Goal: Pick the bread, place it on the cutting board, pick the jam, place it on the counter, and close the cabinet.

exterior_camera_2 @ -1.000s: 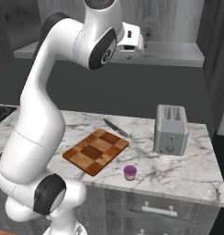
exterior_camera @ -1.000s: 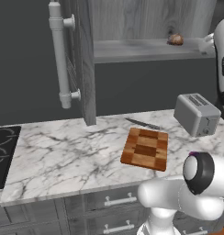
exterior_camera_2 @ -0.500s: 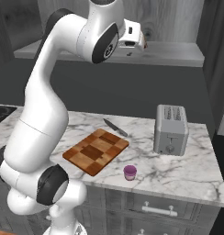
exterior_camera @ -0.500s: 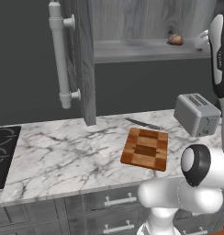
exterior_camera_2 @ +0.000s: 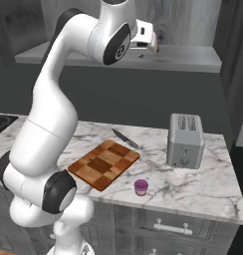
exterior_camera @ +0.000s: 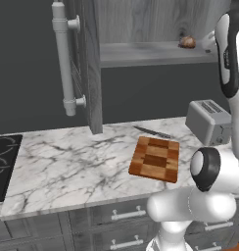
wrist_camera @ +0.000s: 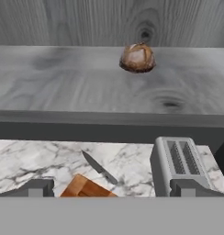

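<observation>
The bread (wrist_camera: 137, 58) sits toward the back of the open cabinet's shelf (wrist_camera: 86, 87), also visible as a brown roll (exterior_camera: 187, 42) in the left base view. My gripper (wrist_camera: 113, 190) hovers in front of the shelf edge, open and empty, short of the roll; the white hand (exterior_camera_2: 154, 46) is level with the shelf. The checkered cutting board (exterior_camera_2: 104, 163) lies bare on the marble counter (exterior_camera_2: 203, 184). The jam (exterior_camera_2: 140, 187) stands on the counter near its front edge, right of the board. The cabinet door (exterior_camera: 89, 63) stands swung open.
A grey toaster (exterior_camera_2: 185, 141) stands on the counter to the right of the board, below the gripper. A knife (exterior_camera_2: 125, 139) lies behind the board. A black stovetop (exterior_camera: 4, 162) is at the far left. The door's long bar handle (exterior_camera: 62, 59) juts out.
The arm's upper links have shifted a little and the hand has risen slightly at the shelf. Bread, jam and board have not moved.
</observation>
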Robot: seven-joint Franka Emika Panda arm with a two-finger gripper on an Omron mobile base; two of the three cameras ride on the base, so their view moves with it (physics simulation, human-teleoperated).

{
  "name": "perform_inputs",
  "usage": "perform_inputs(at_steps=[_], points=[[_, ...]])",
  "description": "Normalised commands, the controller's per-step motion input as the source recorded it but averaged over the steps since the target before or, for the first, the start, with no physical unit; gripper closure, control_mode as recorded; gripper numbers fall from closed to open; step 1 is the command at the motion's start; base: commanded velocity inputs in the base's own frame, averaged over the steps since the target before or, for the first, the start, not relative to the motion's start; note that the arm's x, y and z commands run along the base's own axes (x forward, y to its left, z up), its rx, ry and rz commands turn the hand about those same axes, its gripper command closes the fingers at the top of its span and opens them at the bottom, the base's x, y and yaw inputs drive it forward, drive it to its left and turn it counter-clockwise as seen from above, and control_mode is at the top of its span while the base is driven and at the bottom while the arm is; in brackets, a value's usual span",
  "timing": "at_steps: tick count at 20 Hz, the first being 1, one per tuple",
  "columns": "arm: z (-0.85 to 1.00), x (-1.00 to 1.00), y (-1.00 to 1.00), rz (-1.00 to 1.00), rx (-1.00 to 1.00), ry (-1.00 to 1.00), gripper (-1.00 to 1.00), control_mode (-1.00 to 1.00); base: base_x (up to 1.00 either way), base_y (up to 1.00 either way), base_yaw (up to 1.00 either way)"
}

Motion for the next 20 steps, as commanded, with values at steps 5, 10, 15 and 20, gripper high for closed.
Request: perform_inputs(at_steps=[5,10,15,20], points=[[0.0,0.26,0.0,0.0,0.0,0.0,-1.0,-1.0,0.0,0.0,0.0],[0.0,0.25,0.0,0.0,0.0,0.0,-1.0,-1.0,0.0,0.0,0.0],[0.0,0.25,0.0,0.0,0.0,0.0,-1.0,-1.0,0.0,0.0,0.0],[0.0,0.25,0.0,0.0,0.0,0.0,-1.0,-1.0,0.0,0.0,0.0]])
